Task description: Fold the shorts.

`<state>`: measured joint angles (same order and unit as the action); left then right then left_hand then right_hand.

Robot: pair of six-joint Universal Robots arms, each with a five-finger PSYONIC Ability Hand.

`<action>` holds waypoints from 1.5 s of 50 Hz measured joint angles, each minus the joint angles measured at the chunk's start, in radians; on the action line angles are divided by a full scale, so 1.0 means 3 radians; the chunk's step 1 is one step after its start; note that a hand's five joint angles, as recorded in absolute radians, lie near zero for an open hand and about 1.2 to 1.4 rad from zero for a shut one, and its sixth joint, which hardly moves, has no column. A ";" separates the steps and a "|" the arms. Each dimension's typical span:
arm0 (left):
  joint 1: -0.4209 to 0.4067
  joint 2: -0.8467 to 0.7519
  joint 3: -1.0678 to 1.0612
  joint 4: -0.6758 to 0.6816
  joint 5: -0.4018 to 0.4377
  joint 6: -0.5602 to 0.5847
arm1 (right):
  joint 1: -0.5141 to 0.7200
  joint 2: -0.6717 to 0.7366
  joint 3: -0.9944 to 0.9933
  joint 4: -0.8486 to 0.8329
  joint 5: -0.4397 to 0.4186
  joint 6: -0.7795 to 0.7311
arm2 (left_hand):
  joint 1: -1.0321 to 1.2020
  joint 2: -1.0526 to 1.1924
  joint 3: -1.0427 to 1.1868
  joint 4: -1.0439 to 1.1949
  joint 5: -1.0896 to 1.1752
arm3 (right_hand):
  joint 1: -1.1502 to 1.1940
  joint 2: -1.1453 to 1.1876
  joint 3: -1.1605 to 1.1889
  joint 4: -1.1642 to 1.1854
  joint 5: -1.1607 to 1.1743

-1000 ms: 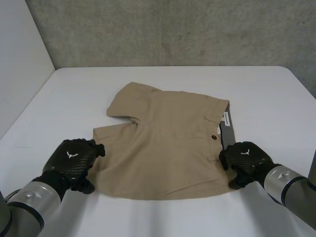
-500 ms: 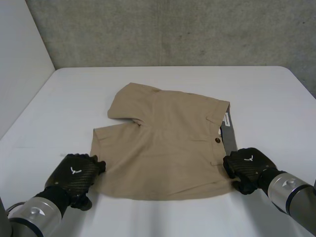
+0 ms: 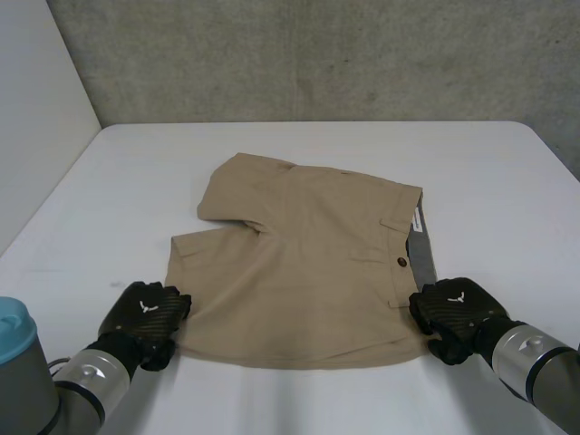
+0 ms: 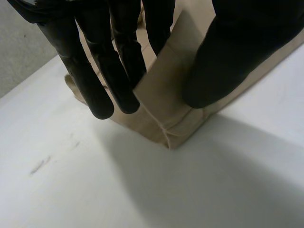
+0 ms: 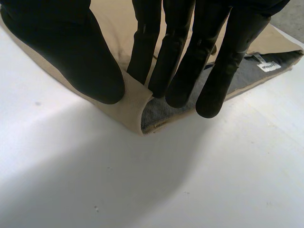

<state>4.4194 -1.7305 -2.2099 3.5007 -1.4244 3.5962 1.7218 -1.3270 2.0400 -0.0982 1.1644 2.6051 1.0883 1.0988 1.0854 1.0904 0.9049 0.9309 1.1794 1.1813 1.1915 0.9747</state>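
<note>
Toward the near edge of the table (image 3: 299, 145), we pinch the shorts (image 3: 308, 263), which lie flat mid-table. Our left hand (image 3: 143, 313) grips the hem corner and our right hand (image 3: 453, 308) grips the waistband corner. We should lift both evenly toward the table's far edge, with the cloth taut.

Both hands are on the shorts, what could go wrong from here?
1. The left robot hand pinches just the hem corner of the shorts, the right robot hand just the waistband corner; either could slip on lifting.
2. Grey lining shows beside the right robot hand; the layers might separate.
</note>
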 measured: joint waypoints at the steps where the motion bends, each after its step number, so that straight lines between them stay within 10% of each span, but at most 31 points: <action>1: 0.0005 -0.0031 0.0014 0.0000 -0.0002 0.0000 | 0.0000 0.0000 0.0001 0.0001 -0.0006 -0.0001 | 0.0124 0.0244 0.0255 0.0264 0.0236 | 0.0000 0.0000 0.0000 0.0000 0.0013; 22: -0.0049 0.0532 0.0154 -0.1070 0.0037 -0.0024 | -0.0215 -0.0426 -0.0245 0.1355 -0.0046 -0.0929 | 0.0124 0.0318 0.0334 0.0359 0.0248 | 0.0238 0.0000 0.0000 0.0001 0.0042; 50: -0.0004 0.0194 0.0389 -0.0856 0.0003 -0.0047 | -0.0213 -0.0306 0.0179 0.0162 -0.0336 -0.0269 | 0.0124 0.0319 0.0336 0.0360 0.0247 | -0.1238 -0.1777 -0.1830 -0.1864 -0.1699; 75: -0.0018 0.0276 0.0443 -0.1086 0.0001 -0.0054 | -0.0118 -0.0215 0.0115 -0.0275 -0.0201 -0.0005 | 0.0124 0.0319 0.0337 0.0360 0.0247 | 0.0063 -0.0014 0.0001 0.0001 -0.0020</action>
<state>4.4141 -1.6477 -2.0770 3.1750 -1.4240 3.5801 1.6863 -1.3917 2.0745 -0.1807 1.1042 2.6037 1.1255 1.1945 1.1864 1.1984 0.9791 0.9499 1.1751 1.1817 1.1918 0.9686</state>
